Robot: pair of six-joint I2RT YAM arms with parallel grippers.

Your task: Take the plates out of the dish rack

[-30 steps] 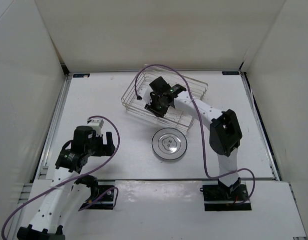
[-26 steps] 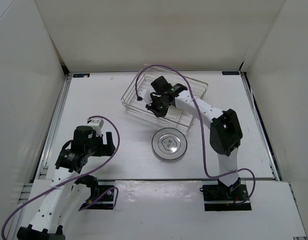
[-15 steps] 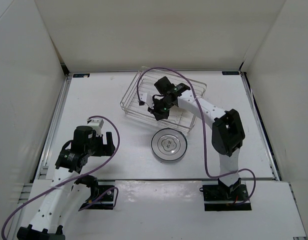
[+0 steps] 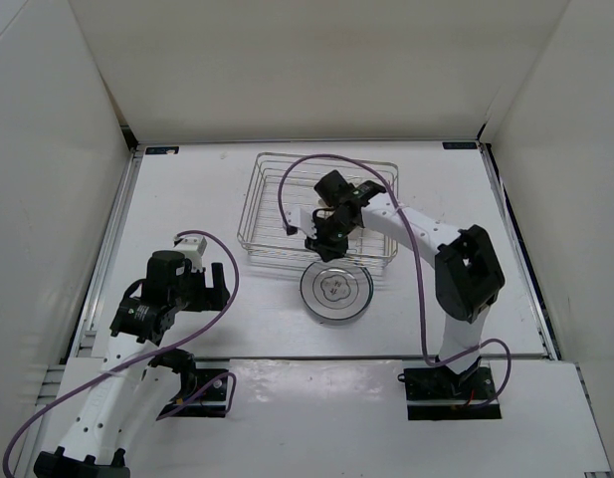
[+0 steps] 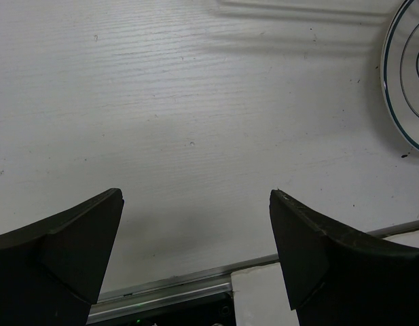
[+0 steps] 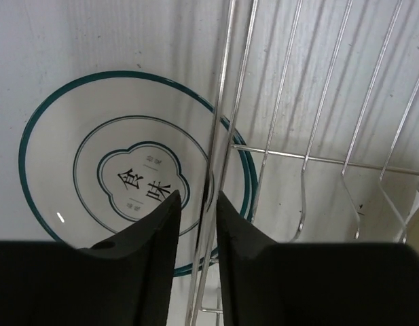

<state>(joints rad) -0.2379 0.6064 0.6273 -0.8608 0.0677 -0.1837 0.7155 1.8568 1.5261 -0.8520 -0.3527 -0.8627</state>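
White desk (image 4: pixel 187 199) lay under the left tool (image 5: pixel 195 197), which hung low near the front left. Its two dark fingers (image 5: pixel 66 244) were spread wide, with only bare desk showing between them. At the right edge of the left wrist view, a slice of a ringed plate rim showed, well apart from that tool.

Further in, near the middle of the desk, sat the plate (image 4: pixel 336 291). It was round and white, with teal rings and a printed emblem at its centre. From above it looked thick, like a stack, though how many pieces it held could not be told. It sat outside the dish rack (image 4: pixel 249 214), just beside the rack's near side.

The right tool (image 6: pixel 197 195) was at that near side, directly beyond the plate. Its fingers (image 6: pixel 144 238) were drawn almost together, and the rack's rim wire ran down the narrow gap between them, but they were not clamped on that wire. In the right wrist view the same wire crossed over the plate's right part.

Beyond that, the silver wire rack lay flat on the desk toward the far middle. A purple cable (image 4: pixel 287 179) from the right arm looped above it.
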